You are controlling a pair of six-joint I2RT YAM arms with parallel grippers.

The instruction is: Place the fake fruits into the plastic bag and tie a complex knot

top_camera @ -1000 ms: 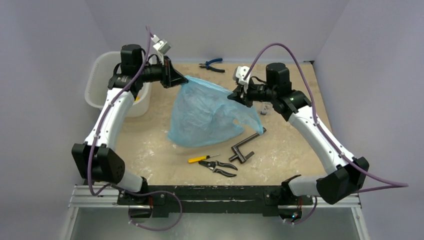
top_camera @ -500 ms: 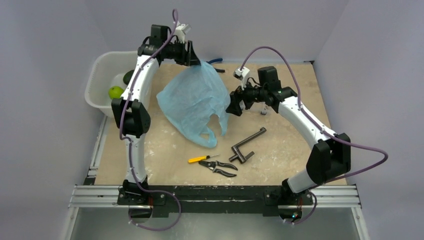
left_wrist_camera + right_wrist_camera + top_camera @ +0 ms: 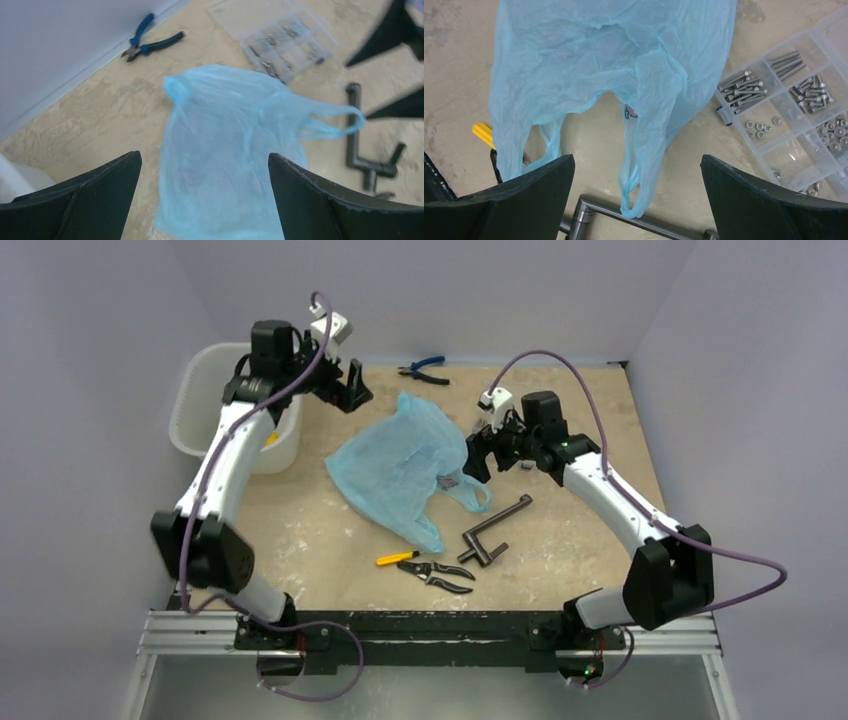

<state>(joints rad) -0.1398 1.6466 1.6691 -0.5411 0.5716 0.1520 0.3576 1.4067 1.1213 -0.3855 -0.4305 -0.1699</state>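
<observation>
Plastic bag (image 3: pixel 400 470) lies limp and flat on the desk (image 3: pixel 560 540), because neither arm grips it. Left pincer (image 3: pixel 350 390) hangs off the bag's far-left corner, jaws wide apart and empty. Right pincer (image 3: pixel 478 455) hovers at the bag's right handle loops, likewise spread around nothing. The bag looks empty with its mouth collapsed, so it likely needs spreading open before any fake fruits go in. White tub (image 3: pixel 205 400) stands left of the bag and a screw box (image 3: pixel 794 100) right of it.

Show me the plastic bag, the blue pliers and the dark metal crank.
plastic bag (image 3: pixel 390 465): top view, middle of the crumpled film.
blue pliers (image 3: pixel 160 43): left wrist view, on the lower handle.
dark metal crank (image 3: pixel 497 518): top view, midway along the long bar.
</observation>
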